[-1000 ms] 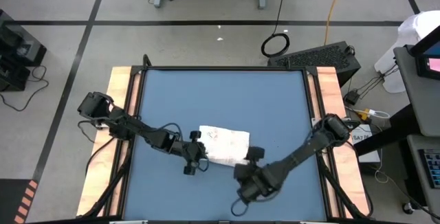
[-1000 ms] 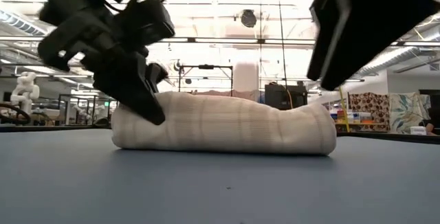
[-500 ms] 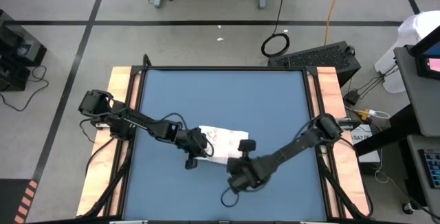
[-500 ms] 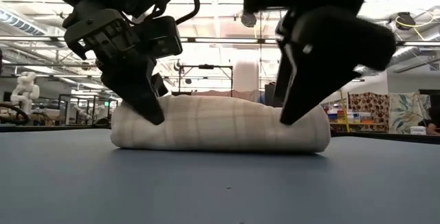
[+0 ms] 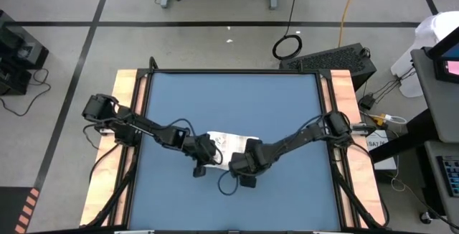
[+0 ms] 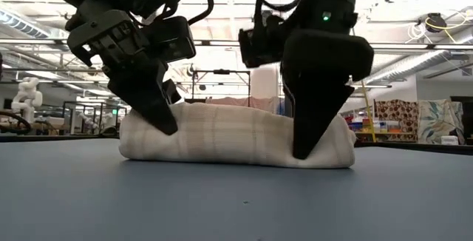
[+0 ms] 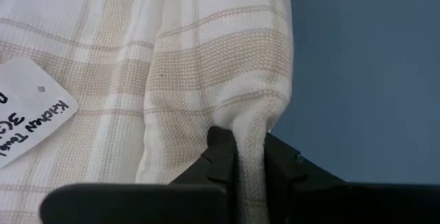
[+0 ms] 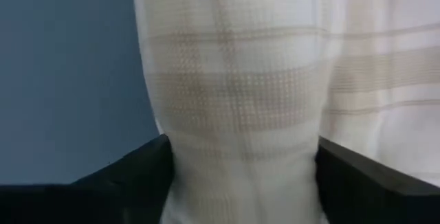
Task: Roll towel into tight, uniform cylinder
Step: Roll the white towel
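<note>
A: The right claw [image 5: 242, 161] has swung in from the table's near edge and now straddles the rolled towel [image 5: 228, 146] at its right end.

B: Spread wide, then?

A: Yes, one finger on each side of the roll (the cloth fills the gap). The left claw [image 7: 249, 157] is nearly pressed together, pinching a fold at the towel's left end.

B: And the towel?

A: Lying on the blue mat [image 5: 229, 105], just nearer than the table's [image 5: 126, 90] middle, paper tag [image 7: 27, 110] up.
</note>
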Robot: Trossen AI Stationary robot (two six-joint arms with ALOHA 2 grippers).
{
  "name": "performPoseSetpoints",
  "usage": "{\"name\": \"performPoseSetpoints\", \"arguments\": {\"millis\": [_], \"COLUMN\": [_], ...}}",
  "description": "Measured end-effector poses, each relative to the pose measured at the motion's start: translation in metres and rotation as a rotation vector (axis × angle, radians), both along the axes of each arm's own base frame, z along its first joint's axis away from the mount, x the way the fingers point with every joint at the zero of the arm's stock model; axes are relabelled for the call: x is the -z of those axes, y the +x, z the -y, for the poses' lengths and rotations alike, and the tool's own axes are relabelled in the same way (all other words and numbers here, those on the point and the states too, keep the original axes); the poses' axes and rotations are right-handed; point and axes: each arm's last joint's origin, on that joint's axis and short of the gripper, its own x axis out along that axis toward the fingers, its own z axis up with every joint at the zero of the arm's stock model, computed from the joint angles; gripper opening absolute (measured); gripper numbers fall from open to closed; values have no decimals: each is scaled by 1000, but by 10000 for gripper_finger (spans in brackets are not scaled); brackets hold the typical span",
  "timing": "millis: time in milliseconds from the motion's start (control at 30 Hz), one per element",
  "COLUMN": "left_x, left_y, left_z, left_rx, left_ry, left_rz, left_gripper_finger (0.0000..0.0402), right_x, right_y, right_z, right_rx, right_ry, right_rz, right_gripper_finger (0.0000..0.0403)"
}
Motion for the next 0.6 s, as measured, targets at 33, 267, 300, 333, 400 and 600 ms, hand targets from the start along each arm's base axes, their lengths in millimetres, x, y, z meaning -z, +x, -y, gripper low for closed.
{"name": "performPoseSetpoints", "arguments": {"millis": [33,267,300,333,400,600], "left_x": [0,-2,-2,-3,-6,-34], "left_y": [1,1,0,0,-2,-20], "left_z": [1,13,13,14,14,6], "left_rx": [-5,47,55,57,57,-1], "left_ry": [-1,67,78,94,138,261], "left_rz": [12,68,71,74,85,61], "left_gripper_finger": [43,114,129,144,172,224], "right_x": [1,1,1,1,1,1], "right_y": [0,3,4,4,5,8], "right_z": [3,11,12,14,15,27], "right_rx": [4,-18,-20,-30,-56,-83], "right_ry": [25,143,154,166,173,235], "right_rz": [-12,-37,-39,-40,-41,-47], "right_gripper_finger": [294,167,150,133,103,74]}}
